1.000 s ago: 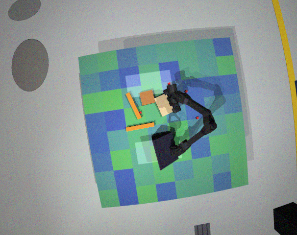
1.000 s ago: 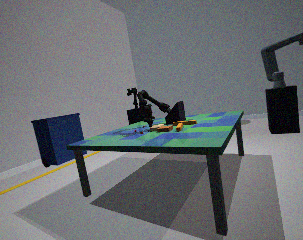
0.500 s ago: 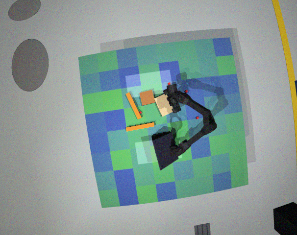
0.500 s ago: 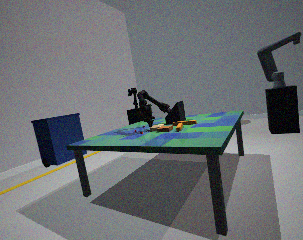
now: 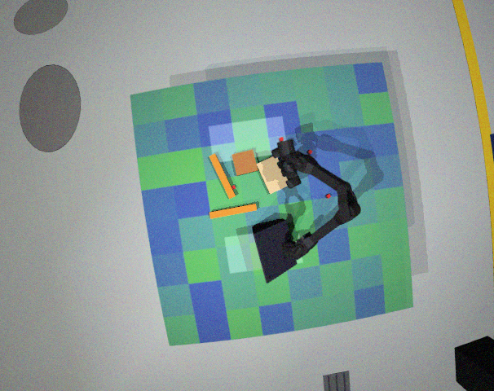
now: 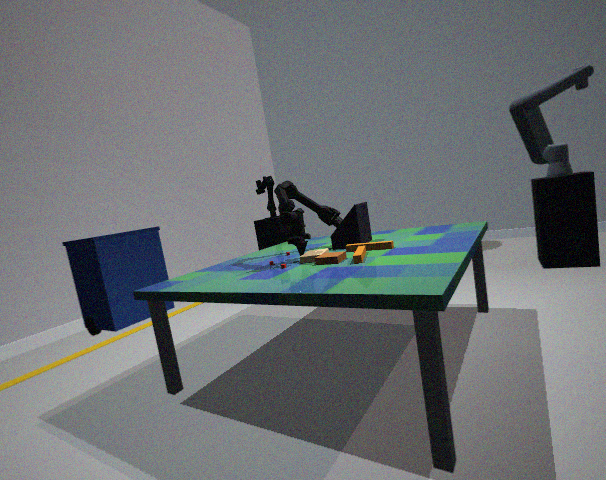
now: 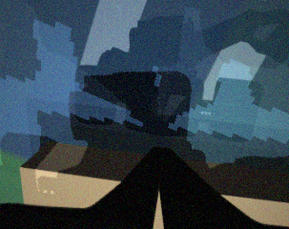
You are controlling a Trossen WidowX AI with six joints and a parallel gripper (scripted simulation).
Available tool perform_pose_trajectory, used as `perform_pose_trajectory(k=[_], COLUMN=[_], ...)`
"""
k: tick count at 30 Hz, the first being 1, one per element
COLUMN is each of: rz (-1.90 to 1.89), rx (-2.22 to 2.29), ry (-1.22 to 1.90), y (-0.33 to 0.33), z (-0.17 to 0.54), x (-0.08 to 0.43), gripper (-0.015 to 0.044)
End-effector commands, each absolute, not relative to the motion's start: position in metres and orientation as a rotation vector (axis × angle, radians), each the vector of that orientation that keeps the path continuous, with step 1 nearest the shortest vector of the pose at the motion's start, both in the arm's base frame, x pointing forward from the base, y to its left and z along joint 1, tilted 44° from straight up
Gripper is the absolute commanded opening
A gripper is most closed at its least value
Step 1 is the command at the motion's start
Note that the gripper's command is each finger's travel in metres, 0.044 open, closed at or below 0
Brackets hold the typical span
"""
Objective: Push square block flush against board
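The square block (image 5: 244, 162) (image 6: 330, 257) is orange-brown and lies flat on the table. The pale tan board (image 5: 272, 174) (image 6: 311, 255) lies flat to its right in the top view. The board's upper left corner is at or very near the block's right side. Their facing sides stand at an angle, with a narrow wedge-shaped gap. My gripper (image 6: 303, 251) (image 7: 160, 155) is shut and empty, low at the board's side away from the block. In the wrist view the dark fingers cover part of the board (image 7: 68, 187). Contact is unclear. The top view hides the fingertips under the gripper body.
One orange bar (image 5: 222, 177) (image 6: 359, 254) lies left of the block. Another orange bar (image 5: 233, 211) (image 6: 375, 245) lies below it in the top view. Several small red cubes are scattered around, one red cube (image 5: 280, 139) close to the gripper. A dark panel (image 5: 275, 250) (image 6: 356, 227) stands by the arm's base.
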State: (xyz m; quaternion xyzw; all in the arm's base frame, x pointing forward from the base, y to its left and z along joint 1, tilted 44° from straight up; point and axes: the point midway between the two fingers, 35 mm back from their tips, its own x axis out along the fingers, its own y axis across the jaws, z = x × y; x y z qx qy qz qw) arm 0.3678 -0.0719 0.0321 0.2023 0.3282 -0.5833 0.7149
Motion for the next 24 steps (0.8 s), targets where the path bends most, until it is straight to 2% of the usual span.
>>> perform_pose_trajectory(k=[1,24], rz=[-1.302,-1.302], rx=[0.436,0.437], ry=[0.784,0.784], y=[-0.071,-0.088], z=[0.017,0.035], x=[0.357,0.37], gripper=[0.0,0.0])
